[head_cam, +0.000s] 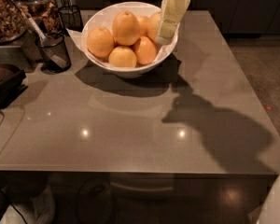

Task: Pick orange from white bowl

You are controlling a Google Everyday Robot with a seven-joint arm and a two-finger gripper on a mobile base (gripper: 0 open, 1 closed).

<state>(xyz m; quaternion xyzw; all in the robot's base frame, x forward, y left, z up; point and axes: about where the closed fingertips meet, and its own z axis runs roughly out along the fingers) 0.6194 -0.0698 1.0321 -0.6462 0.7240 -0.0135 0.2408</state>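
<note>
**Wrong fruit or a knocked bowl: the risks at the rim**

The orange [126, 27], egg-shaped and taller than its neighbours, sat on top of the pile toward the 12 o'clock side of the white bowl [130, 72]. Rounder oranges crowded it: one at its 8 o'clock [100, 41], one at 6 o'clock [122, 57], one at 5 o'clock [145, 50], and another at 3 o'clock [153, 26]. Paper lining [74, 33] poked over the rim.

The claw [167, 31] hung over the bowl's 2 o'clock rim, in front of the 3 o'clock fruit and apart from the orange.

The likeliest slip, as I judged it, was closing on that nearer, smaller fruit, since it lay between the claw and the target. A push sideways toward 9 o'clock could also have rolled the stacked fruit, and the orange might have tipped off its perch. A low descent might have caught the rim or the paper and dragged the bowl across the worktop [130, 125] toward the black mesh cup [53, 50] at the bowl's 9 o'clock.

Whether the claw was spread or pressed together could not be told. Nothing showed in its grasp, and whether it touched the rim or the nearest fruit was unclear.
</note>
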